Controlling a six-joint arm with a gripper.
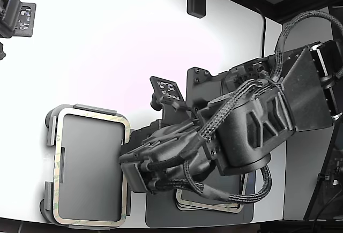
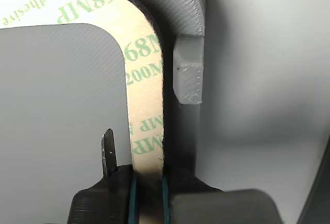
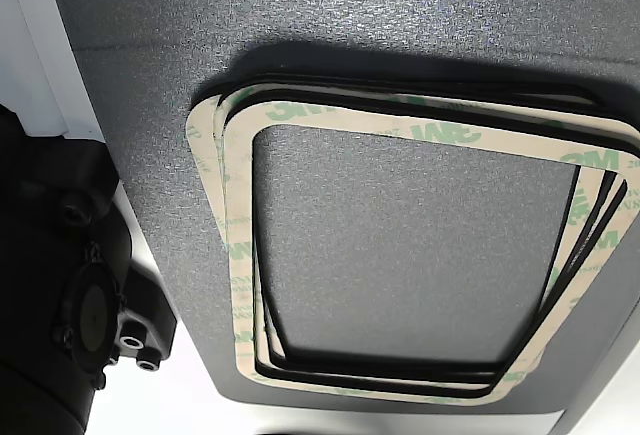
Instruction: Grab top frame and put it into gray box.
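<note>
Gripper [image 2: 148, 193] pinches the top frame [image 2: 147, 95], which lies inside the gray box [image 2: 188, 13]. Risk: the frame's sticky-looking strip clinging to the fingers on release, dragging it over the box's edge tab [image 2: 188, 74].

A dark gray, finely textured flat mat [image 3: 150, 85] lies on the white tabletop [image 1: 96, 45]. On it rests a loose stack of thin beige frames with green lettering [image 3: 240, 285], their edges slightly offset. Small black fixtures [image 1: 19, 16] sit at the table's far edge in the exterior view.
</note>
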